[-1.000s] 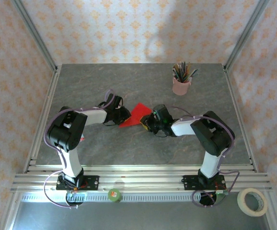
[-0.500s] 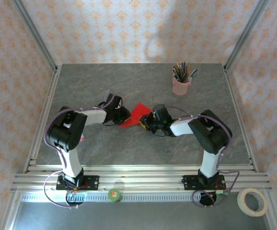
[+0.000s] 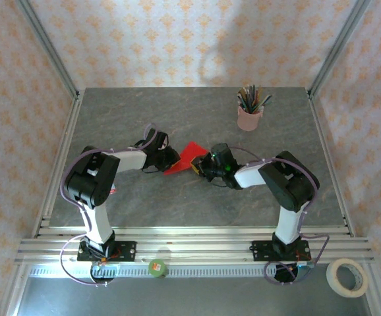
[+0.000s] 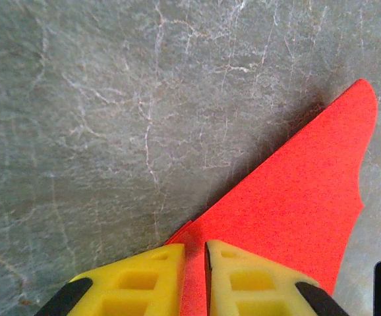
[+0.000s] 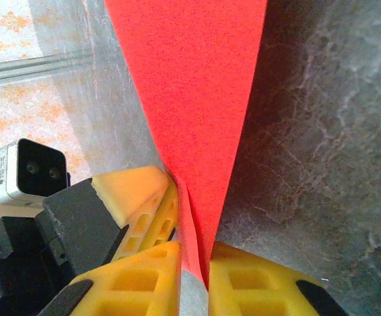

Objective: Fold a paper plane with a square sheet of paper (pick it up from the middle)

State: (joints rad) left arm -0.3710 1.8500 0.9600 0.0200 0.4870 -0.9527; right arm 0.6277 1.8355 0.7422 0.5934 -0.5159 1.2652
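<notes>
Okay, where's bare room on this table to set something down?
Free: the table at far left, and the near strip between the arm bases. Crowded: the centre, where left gripper and right gripper pinch the red paper, and by the pink pencil cup.

A robot test cell in a lab is indicated. A grey stone-patterned worktop (image 3: 197, 204) is enclosed by aluminium frame posts (image 3: 45, 46) and flat panels printed like wallpaper (image 3: 177, 39). Two robot arms (image 3: 95, 191) (image 3: 289, 191) are bolted to a slotted aluminium rail (image 3: 197, 251), beside which a tape roll (image 3: 347, 276) is left.
</notes>
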